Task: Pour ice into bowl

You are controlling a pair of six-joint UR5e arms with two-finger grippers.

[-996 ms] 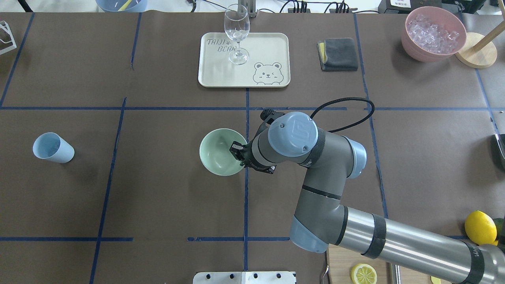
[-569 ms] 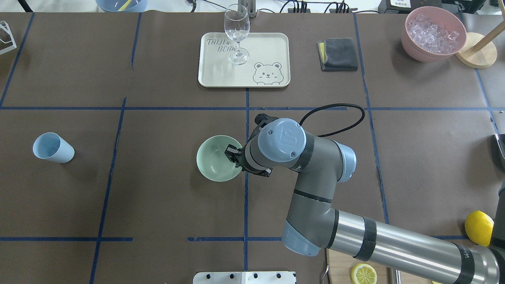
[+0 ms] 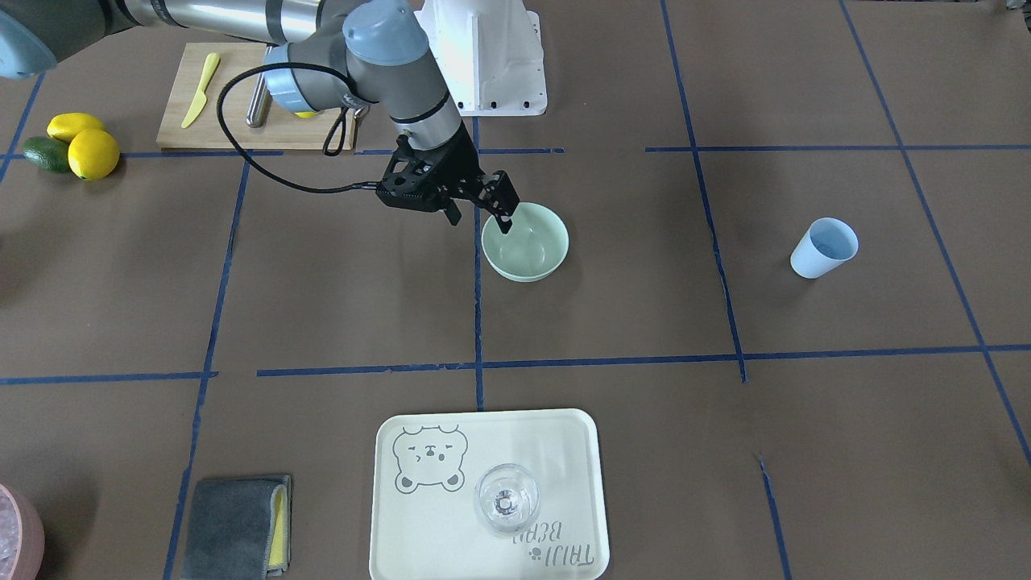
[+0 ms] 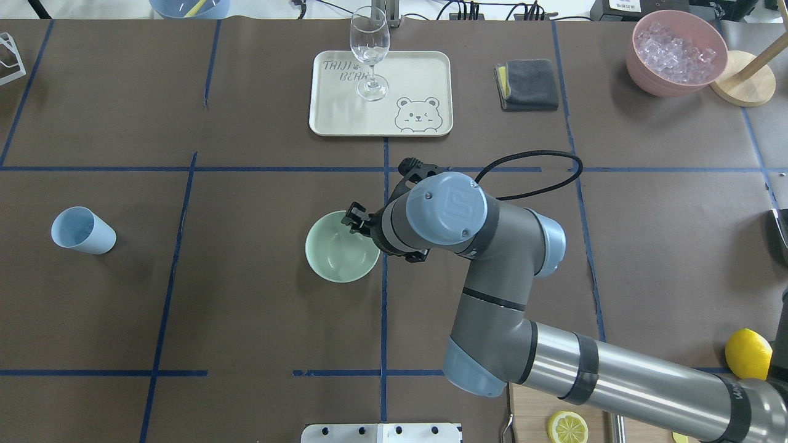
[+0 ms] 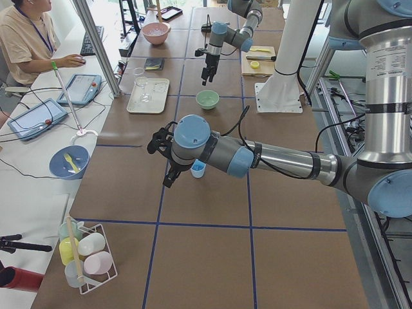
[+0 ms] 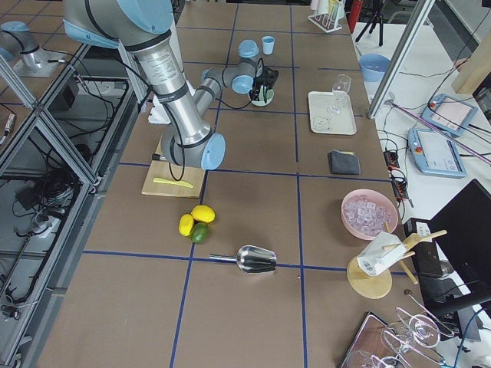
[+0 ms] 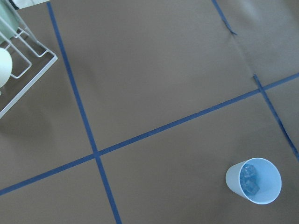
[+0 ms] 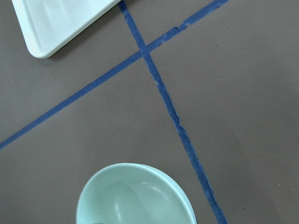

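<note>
Plainly, small clear ice cubes sat in the pale-blue plastic cup; the round mint-green bowl lay empty, the right gripper's jaws spread at its rim.

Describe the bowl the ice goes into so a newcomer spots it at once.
From the cream bear tray at the table's far edge, follow the blue tape line toward the near edge. The bowl sits left of that line in the overhead view. It is pale mint-green and empty, unlike the pink bowl of cubes.
</note>
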